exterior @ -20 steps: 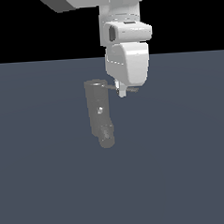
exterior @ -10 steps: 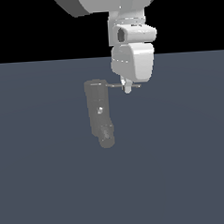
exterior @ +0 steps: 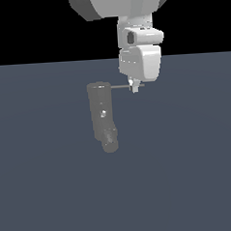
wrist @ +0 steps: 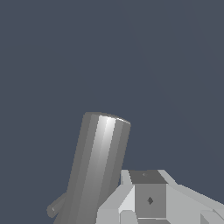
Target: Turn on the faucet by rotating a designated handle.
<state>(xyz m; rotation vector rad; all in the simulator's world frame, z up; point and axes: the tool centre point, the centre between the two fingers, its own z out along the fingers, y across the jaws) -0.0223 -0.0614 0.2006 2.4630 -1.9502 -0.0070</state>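
Note:
In the exterior view the faucet [exterior: 101,111] is a dull grey cylinder, leaning a little, with its round spout stub [exterior: 110,141] at the lower end. The handle [exterior: 121,86], a thin light-grey rod, sticks out from the cylinder's top toward the exterior view's right. My gripper [exterior: 133,87] hangs from the white arm with its narrow tips right at the rod, near its outer end. The fingers look pressed together, with nothing between them. In the wrist view the faucet [wrist: 98,166] rises beside the fingers [wrist: 148,199]; the handle is hidden there.
The faucet stands on a plain dark blue-grey floor [exterior: 188,171] that stretches all around it. The white arm's bulky links [exterior: 140,62] hang above the handle. Nothing else is in view.
My gripper has shifted toward the exterior view's right along the handle rod. The handle rod now reaches less far past the fingertips on that side.

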